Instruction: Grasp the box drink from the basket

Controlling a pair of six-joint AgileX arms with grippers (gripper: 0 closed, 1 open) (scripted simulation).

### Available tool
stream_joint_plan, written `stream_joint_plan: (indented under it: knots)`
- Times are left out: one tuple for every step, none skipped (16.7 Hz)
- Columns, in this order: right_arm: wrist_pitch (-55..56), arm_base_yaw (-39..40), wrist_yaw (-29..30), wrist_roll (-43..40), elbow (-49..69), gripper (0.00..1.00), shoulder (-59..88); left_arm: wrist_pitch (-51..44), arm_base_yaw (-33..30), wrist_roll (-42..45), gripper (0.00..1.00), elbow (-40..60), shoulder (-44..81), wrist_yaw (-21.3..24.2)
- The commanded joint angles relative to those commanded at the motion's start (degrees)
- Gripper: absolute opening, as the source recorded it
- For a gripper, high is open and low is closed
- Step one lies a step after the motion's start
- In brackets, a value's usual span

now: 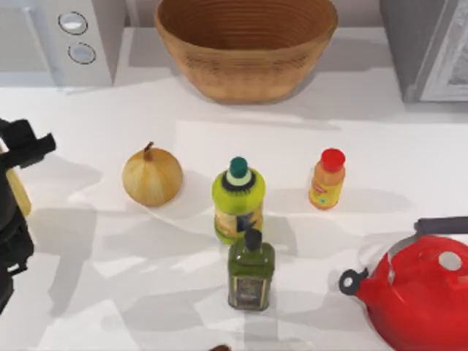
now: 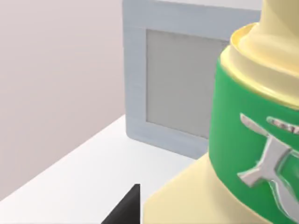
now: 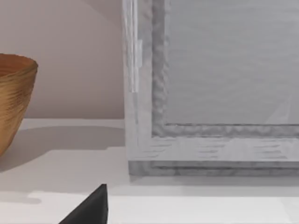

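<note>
**At the table's left edge: carton against the left gripper, well apart from the basket**

At the top view's left edge, the left gripper (image 1: 25, 150) is hanging over the table with a cream-yellow sliver just beside it. I am judging this to be the box drink (image 1: 18, 191). The left wrist view is showing it very close, standing upright, with a green band across it. Whether the gripper is clamped on it I cannot tell. The basket (image 1: 245, 73) is sitting at the table's far middle, well apart to the carton's right. Its visible bowl is showing no carton, and its far rim is cut off. The right gripper (image 3: 88, 210) is idling near a grey appliance (image 3: 210, 93); I cannot tell its state.
</note>
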Motion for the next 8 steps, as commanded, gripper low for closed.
stream_joint_plan:
  knots:
    - [0.0,0.0,0.0,0.0,0.0,1.00,0.0,0.0,0.0,0.0,0.90,0.0,0.0,0.0]
    - [0.0,0.0,0.0,0.0,0.0,1.00,0.0,0.0,0.0,0.0,0.98,0.0,0.0,0.0]
    - [0.0,0.0,0.0,0.0,0.0,1.00,0.0,0.0,0.0,0.0,1.00,0.0,0.0,0.0]
    - [0.0,0.0,0.0,0.0,0.0,1.00,0.0,0.0,0.0,0.0,1.00,0.0,0.0,0.0]
    - [0.0,0.0,0.0,0.0,0.0,1.00,0.0,0.0,0.0,0.0,1.00,0.0,0.0,0.0]
    - [0.0,0.0,0.0,0.0,0.0,1.00,0.0,0.0,0.0,0.0,1.00,0.0,0.0,0.0]
    - [0.0,0.0,0.0,0.0,0.0,1.00,0.0,0.0,0.0,0.0,1.00,0.0,0.0,0.0]
    - [0.0,0.0,0.0,0.0,0.0,1.00,0.0,0.0,0.0,0.0,1.00,0.0,0.0,0.0]
